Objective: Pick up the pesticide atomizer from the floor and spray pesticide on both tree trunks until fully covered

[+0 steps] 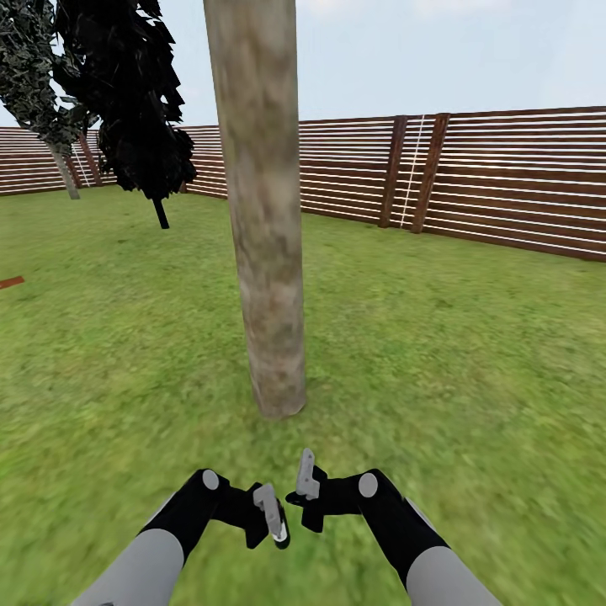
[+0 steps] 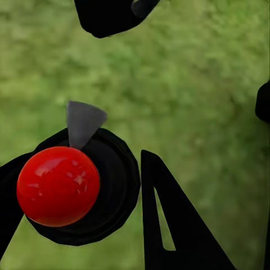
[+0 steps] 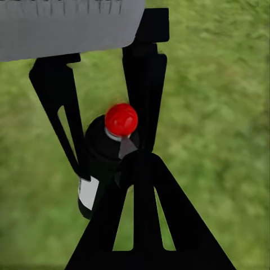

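Observation:
The pesticide atomizer [image 2: 59, 185] is a black bottle with a round red cap [image 3: 121, 119]. My left gripper [image 1: 271, 515] is shut on its body, one finger [image 2: 169, 225] on each side. My right gripper [image 1: 305, 480] hangs shut and empty just to the right of it, its fingers [image 3: 143, 219] pressed together. Both grippers are low over the grass of the garden [image 1: 471, 362]. Straight ahead of them stands a tree trunk [image 1: 265, 252], thick, with mottled grey-brown bark. A second tree [image 1: 64, 168] with a pale trunk stands far off at the back left.
A brown slatted fence [image 1: 505, 185] rings the lawn at the back and right. A small dark-leaved tree [image 1: 139, 109] with a thin black stem stands left of the near trunk. A brown strip [image 1: 10, 282] lies at the left edge. Open grass lies either side of the trunk.

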Motion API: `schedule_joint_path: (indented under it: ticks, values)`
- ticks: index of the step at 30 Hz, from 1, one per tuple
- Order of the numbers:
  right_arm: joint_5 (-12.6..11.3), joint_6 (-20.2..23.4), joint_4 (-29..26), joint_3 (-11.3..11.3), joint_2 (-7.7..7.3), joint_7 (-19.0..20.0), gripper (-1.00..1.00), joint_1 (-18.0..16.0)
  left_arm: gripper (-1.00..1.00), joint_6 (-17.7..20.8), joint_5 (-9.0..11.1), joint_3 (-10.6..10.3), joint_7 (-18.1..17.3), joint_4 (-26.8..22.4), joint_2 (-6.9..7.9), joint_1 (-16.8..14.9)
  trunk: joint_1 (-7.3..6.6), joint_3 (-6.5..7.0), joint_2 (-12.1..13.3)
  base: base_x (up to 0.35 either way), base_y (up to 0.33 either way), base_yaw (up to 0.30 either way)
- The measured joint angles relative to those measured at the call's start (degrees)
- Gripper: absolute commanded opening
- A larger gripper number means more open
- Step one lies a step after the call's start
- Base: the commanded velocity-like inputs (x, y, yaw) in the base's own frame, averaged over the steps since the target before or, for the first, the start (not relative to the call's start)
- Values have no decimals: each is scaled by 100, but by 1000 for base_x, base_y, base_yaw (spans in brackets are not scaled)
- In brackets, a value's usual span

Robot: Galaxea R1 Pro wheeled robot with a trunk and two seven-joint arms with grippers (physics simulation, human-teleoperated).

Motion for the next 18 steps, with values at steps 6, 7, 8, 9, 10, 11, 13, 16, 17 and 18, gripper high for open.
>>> schedule_joint_path:
  ticks: [6,7,8,9,10,11,13,16,17,18]
  values:
    - [0,0,0,0,0,0,-100,0,-100,0,150,0,0,0,-39,-1,0,0,0,0,0,0]
    - [0,0,0,0,0,0,-100,0,-100,0,188,0,0,0,-40,-1,0,0,0,0,0,0]
    - [0,0,0,0,0,0,-100,0,-100,0,191,0,0,0,-40,-1,0,0,0,0,0,0]
    - [0,0,0,0,0,0,-100,0,-100,0,192,0,0,0,-40,-1,0,0,0,0,0,0]
    - [0,0,0,0,0,0,-100,0,-100,0,193,0,0,0,-40,-1,0,0,0,0,0,0]
    - [0,0,0,0,0,0,-100,0,-100,0,194,0,0,0,-44,-1,0,0,0,0,0,0]
    - [0,0,0,0,0,0,-100,0,-100,0,194,0,0,0,-46,-1,0,0,0,0,0,0]
    - [0,0,0,0,0,0,-100,0,-100,0,194,0,0,5,-48,-1,0,0,0,0,0,0]
    - [0,0,0,0,0,0,-100,0,-100,0,194,0,0,7,-50,-1,0,0,0,0,0,0]
    - [0,0,0,0,0,0,-100,0,-100,-4,194,0,0,8,-54,-1,0,0,0,0,0,0]
